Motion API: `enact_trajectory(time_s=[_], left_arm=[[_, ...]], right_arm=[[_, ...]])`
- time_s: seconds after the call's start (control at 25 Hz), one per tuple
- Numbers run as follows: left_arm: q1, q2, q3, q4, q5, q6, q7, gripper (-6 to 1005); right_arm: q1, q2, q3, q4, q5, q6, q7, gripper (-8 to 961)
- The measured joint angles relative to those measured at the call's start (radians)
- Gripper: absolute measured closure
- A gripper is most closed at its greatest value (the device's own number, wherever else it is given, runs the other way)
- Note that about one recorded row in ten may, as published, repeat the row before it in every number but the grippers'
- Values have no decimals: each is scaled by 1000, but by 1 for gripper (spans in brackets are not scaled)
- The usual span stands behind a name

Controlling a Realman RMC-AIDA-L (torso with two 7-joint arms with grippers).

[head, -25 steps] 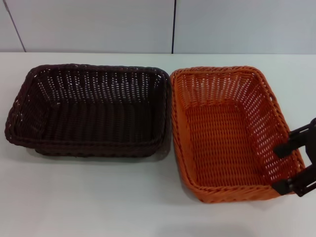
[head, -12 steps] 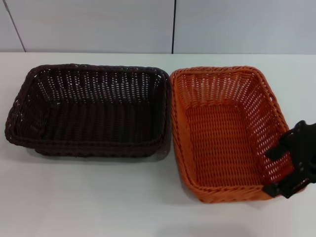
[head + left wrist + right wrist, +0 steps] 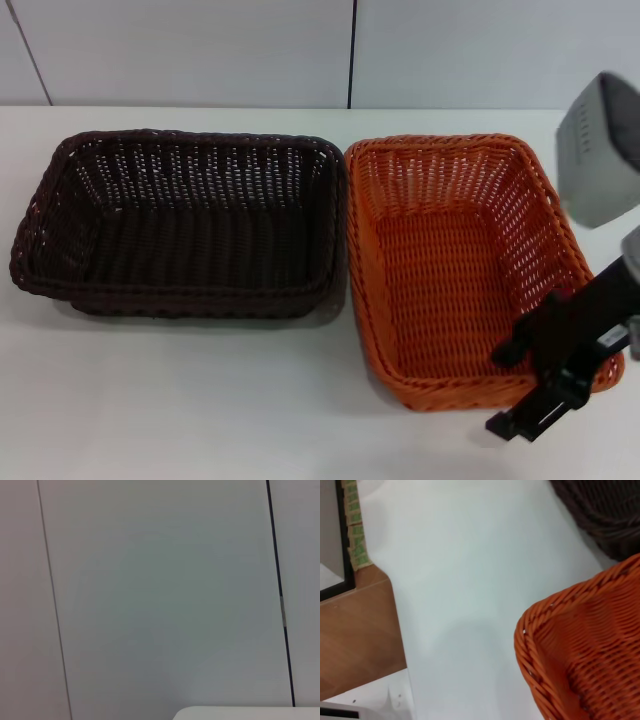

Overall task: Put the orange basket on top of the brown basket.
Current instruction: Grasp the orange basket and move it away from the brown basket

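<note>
Jaws of the right gripper (image 3: 535,385) stand spread at the near right corner of the orange basket (image 3: 455,265): one black finger reaches inside over the basket floor, the other lies outside the near wall, low over the desk (image 3: 200,400). The braided rim sits between them; whether either finger touches the wicker cannot be told. Nothing is pinched or lifted.

Orange basket position: flat on the desk, right of centre, open side up. Its left rim runs just beside the right rim of the brown basket (image 3: 180,225), touching or nearly so. The brown basket rests flat on the desk to the left, also open side up.

Open room: bare desk lies in front of both baskets and along the far edge toward the wall (image 3: 200,50). In the right wrist view, the orange basket's corner (image 3: 585,645) and part of the brown basket (image 3: 605,515) show above bare desk.

Count: one orange basket, one brown basket, one gripper in view. The left gripper does not appear.
</note>
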State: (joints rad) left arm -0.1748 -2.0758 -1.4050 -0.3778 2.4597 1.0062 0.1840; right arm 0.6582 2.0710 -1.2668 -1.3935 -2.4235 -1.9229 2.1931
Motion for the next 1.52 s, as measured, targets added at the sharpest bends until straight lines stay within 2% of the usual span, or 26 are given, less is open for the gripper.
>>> enact_trajectory(time_s=[0.36,0.56,0.8,0.88,1.12,1.52], left_arm=[[6,4,11,-1,1,6,0,217],[9,6,11,-3,2,6,0,217],[10,6,11,-2,2,6,0,218],[11,7,11,0,3,6,0,218],[11,7,11,0,5,6,0,218],[11,8,14,2,9,19,0,219]], right_arm=[[-8,3,-89,53,-66,132,55,133],[2,4,-126,46,-66,132,105,135],[-2,4,-137,26,-66,128,108,310],[-7,5,-144,16,-66,128,109,532],[-8,5,-158,10,-66,138,133,664],[0,4,-164,-195,-69,137,269,678]])
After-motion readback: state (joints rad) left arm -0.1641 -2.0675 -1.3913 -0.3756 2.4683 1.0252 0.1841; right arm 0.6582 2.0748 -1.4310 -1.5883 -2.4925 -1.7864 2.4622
